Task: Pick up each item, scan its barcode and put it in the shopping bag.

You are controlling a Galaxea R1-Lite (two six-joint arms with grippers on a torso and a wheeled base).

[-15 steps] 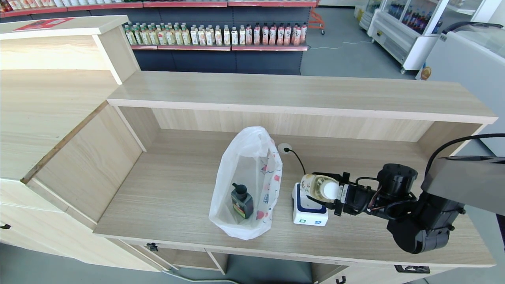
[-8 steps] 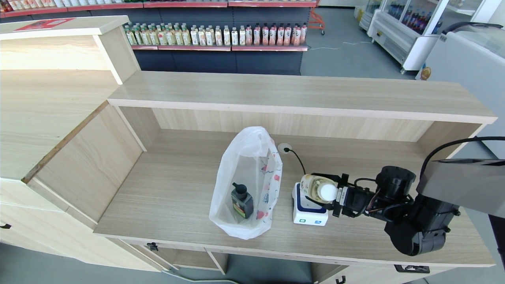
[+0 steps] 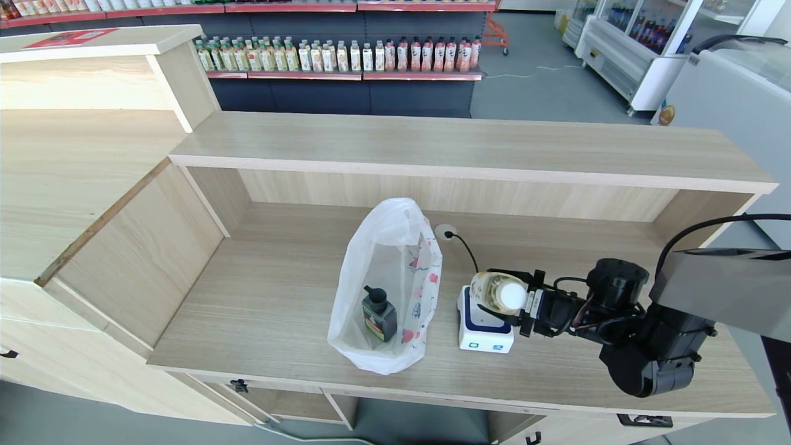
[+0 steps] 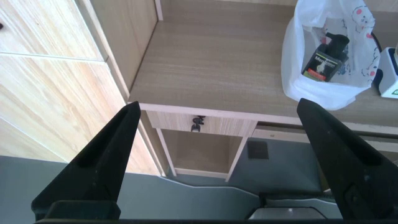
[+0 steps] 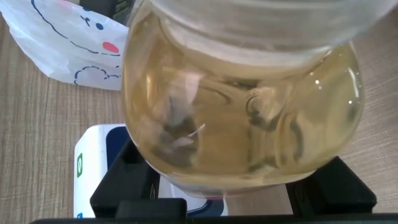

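Right claw (image 3: 489, 290), clamped on bottle (image 3: 499, 293), edged slightly toward bag (image 3: 352, 290); scanner (image 3: 485, 330) just below, so round bottle may twist, spoiling scan.

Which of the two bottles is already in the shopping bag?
The black pump bottle, standing upright inside the shopping bag. The yellowish drink bottle with the white cap is held by the right gripper over the scanner.

Counter (image 3: 278, 296) is showing matt wood grain; shopping bag (image 3: 386, 247) is looking thin translucent plastic; bottle (image 5: 242, 106) is gleaming, clear, glossy.
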